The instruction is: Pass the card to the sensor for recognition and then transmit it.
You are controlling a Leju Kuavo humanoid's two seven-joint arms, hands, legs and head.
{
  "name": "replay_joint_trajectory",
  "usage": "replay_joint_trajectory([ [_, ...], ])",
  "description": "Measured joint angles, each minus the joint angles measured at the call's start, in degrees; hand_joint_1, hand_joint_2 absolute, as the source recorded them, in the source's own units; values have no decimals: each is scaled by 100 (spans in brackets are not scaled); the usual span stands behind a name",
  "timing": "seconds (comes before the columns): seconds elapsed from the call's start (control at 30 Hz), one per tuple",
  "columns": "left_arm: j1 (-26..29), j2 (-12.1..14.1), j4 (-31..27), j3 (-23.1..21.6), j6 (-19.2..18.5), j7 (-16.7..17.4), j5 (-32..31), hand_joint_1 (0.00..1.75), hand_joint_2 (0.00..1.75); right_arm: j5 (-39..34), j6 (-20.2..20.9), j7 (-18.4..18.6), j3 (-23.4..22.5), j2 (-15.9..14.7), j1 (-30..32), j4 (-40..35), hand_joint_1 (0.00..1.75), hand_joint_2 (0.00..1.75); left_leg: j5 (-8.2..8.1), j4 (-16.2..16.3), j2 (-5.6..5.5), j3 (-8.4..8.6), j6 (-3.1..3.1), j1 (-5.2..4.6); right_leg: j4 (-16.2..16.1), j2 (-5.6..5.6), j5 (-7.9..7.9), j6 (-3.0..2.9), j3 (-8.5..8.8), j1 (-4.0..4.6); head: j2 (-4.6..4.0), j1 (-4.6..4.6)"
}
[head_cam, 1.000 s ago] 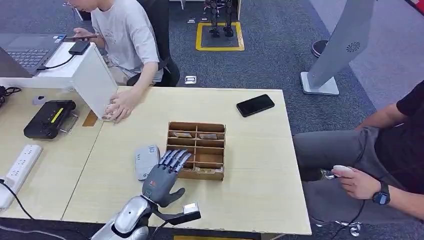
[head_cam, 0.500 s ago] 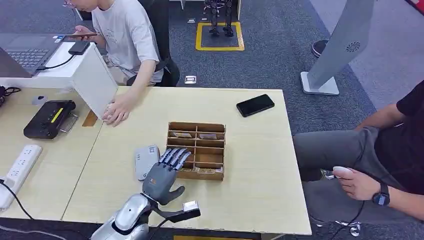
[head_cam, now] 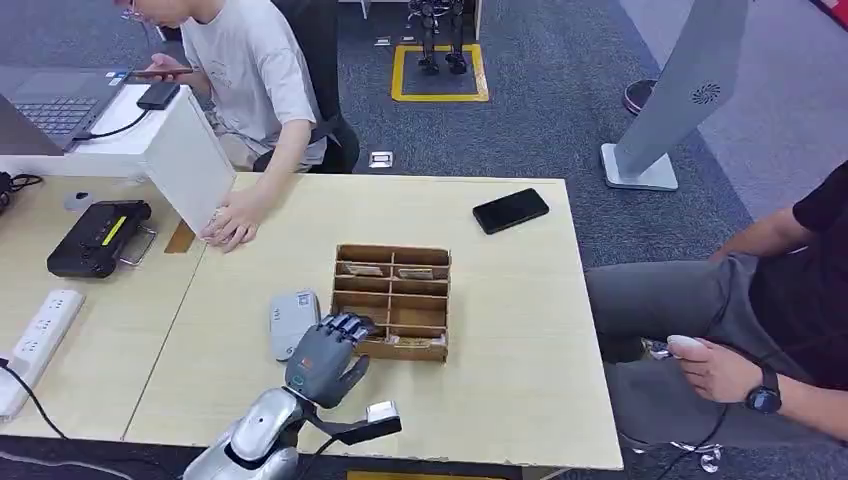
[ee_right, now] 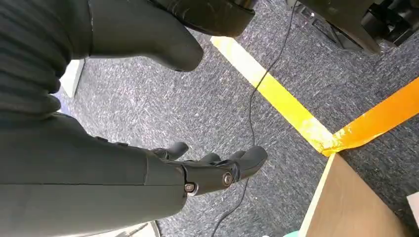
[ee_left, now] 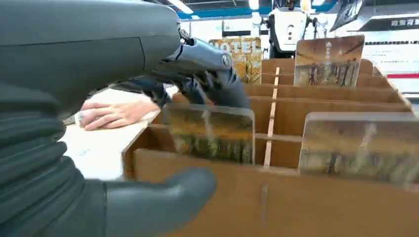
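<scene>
Curling since before, left hand (head_cam: pixel 326 357) fingers (ee_left: pixel 217 84) touch an upright yellow-brown picture card (ee_left: pixel 210 132) in the wooden divided box's (head_cam: pixel 392 290) near-left slot; grasp unclear.

My left arm (head_cam: pixel 255 435) came up from the lower edge of the head view, silver at the forearm and angled forward and to the right. Its left hand (head_cam: pixel 324 358) was raised over the surface with the back of the hand up. The fingers (head_cam: pixel 342 324) were curled forward and down at their tips, while the thumb (head_cam: pixel 352 377) stuck out to the right, apart from them. I could not tell whether they pinched anything. My right hand (ee_right: pixel 197 173) hung over the carpeted floor, fingers loosely apart and holding nothing.
</scene>
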Motion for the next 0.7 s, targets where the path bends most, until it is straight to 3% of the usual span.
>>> replay_joint_trajectory([
  [0.5,-71,-9,9,0,11,-55,85,175,175,-114,7,18,118,-20,1,0,0,175,0,0,1,0,0,0,0,1,0,0,0,0,0,0],
  [0.7,-78,72,-68,22,89,-466,635,175,175,-247,13,24,210,-35,4,-2,0,175,0,0,1,0,0,0,0,1,0,0,0,0,0,0],
])
